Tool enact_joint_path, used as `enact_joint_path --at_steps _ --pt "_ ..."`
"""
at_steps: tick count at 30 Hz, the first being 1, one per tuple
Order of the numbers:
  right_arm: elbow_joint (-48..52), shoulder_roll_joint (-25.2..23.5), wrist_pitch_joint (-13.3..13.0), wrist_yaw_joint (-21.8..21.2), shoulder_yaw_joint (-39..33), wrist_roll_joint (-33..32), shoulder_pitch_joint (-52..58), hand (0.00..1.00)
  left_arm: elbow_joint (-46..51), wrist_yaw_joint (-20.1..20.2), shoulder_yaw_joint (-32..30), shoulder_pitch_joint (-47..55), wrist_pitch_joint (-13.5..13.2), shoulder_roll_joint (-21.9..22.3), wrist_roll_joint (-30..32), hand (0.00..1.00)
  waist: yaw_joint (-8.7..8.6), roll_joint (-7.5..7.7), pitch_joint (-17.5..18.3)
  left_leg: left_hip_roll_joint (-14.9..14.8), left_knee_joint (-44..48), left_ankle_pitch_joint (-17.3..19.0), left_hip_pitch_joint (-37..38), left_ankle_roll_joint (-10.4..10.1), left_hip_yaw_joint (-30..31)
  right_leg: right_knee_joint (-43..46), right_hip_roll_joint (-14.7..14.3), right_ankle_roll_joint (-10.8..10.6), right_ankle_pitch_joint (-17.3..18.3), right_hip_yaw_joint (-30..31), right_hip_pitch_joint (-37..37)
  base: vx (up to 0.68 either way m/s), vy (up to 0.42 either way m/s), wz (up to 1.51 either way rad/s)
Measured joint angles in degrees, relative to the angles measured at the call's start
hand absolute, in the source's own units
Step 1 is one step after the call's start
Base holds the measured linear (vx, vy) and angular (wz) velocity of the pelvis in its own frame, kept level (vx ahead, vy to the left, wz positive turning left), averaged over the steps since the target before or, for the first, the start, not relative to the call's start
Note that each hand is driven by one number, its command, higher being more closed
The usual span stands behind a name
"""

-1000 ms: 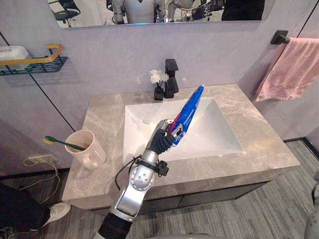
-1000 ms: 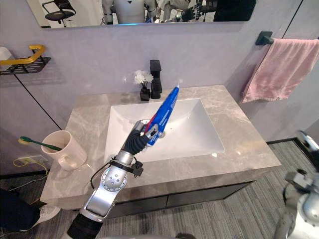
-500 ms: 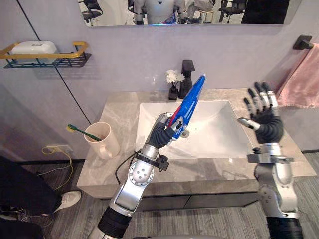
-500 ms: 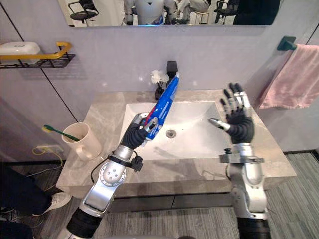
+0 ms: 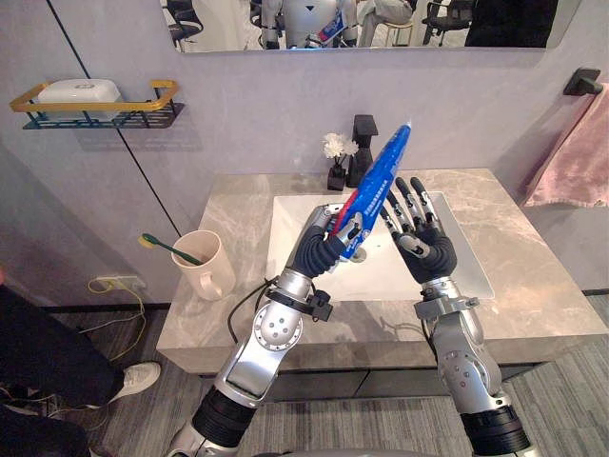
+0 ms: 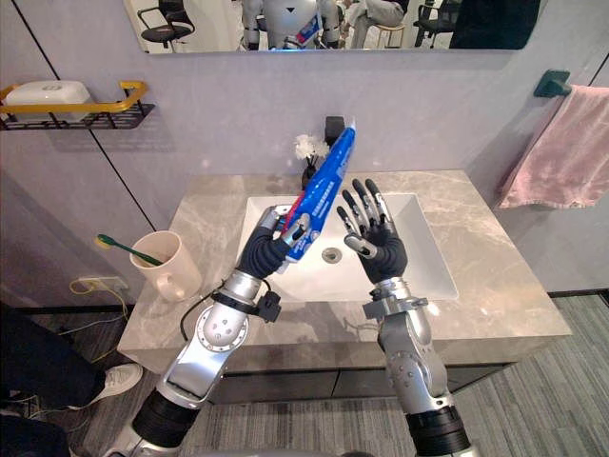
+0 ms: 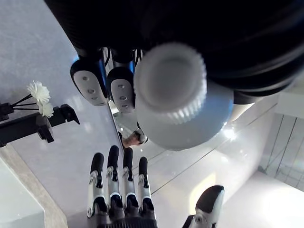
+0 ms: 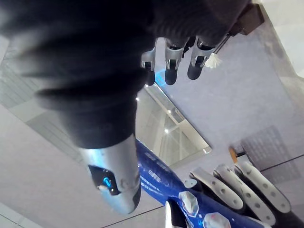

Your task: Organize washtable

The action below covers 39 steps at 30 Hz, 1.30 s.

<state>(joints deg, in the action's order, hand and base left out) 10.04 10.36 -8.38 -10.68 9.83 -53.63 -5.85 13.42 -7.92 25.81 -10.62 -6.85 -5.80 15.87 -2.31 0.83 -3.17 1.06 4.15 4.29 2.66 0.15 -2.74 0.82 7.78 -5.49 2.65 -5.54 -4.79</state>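
While my left hand (image 5: 324, 249) grips the toothpaste tube (image 5: 381, 181), slanted above the sink (image 5: 288, 238), my right hand (image 5: 423, 249) is spread open just beside it. Cup (image 5: 205, 268) with toothbrush (image 5: 167, 246): countertop's (image 5: 533, 286) left edge.

A glossy blue plastic toothpaste tube (image 5: 376, 190) with a ridged white cap (image 7: 170, 78) was held above the smooth white basin (image 6: 428, 252) by a left hand (image 5: 324, 249) of satin silver fingers and a matt, ribbed dark cover. Around the basin ran a polished, veined stone-look countertop (image 5: 533, 286). A matt black faucet (image 5: 363, 143) stood behind the basin, a matt cream cup (image 5: 207, 276) to its left, and a soft pink cloth towel (image 5: 576, 162) hung to its right.
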Motion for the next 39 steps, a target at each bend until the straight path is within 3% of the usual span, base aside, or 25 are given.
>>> enact_joint_path --at_steps 14,15,38,39 --pt "-0.4 -0.6 -0.1 0.4 4.6 -4.3 -5.7 0.0 -2.7 0.1 4.0 -1.0 0.1 0.1 0.1 1.0 0.16 0.08 0.0 0.0 -2.4 -1.1 1.0 0.1 -0.4 0.0 0.1 0.0 -0.2 0.4 -0.1 0.0 -0.001 -0.01" --pt "-0.4 -0.5 -0.1 0.4 4.6 -4.3 -5.7 1.0 -2.8 0.2 4.0 -1.0 0.0 0.1 0.1 1.0 0.14 0.08 0.0 0.0 -2.4 -1.2 1.0 0.1 -0.5 0.0 0.1 0.0 -0.2 0.5 0.0 0.0 0.0 0.0" --pt "-2.1 -0.4 1.3 0.5 5.8 -5.3 -7.5 1.0 -7.4 0.1 3.8 3.3 -2.6 1.3 0.4 1.0 0.14 0.52 0.0 0.0 -4.2 -2.0 1.8 0.2 -0.6 -0.1 0.2 -0.4 -0.4 0.8 0.1 0.0 0.0 0.0" --pt "-2.1 -0.7 1.4 0.5 5.8 -5.3 -7.5 1.0 -7.4 0.1 3.7 3.3 -2.7 1.2 0.4 0.0 0.14 0.52 0.0 0.0 -4.2 -2.0 1.8 0.2 -0.6 -0.1 0.2 -0.4 -0.4 0.8 0.0 0.0 0.0 0.0"
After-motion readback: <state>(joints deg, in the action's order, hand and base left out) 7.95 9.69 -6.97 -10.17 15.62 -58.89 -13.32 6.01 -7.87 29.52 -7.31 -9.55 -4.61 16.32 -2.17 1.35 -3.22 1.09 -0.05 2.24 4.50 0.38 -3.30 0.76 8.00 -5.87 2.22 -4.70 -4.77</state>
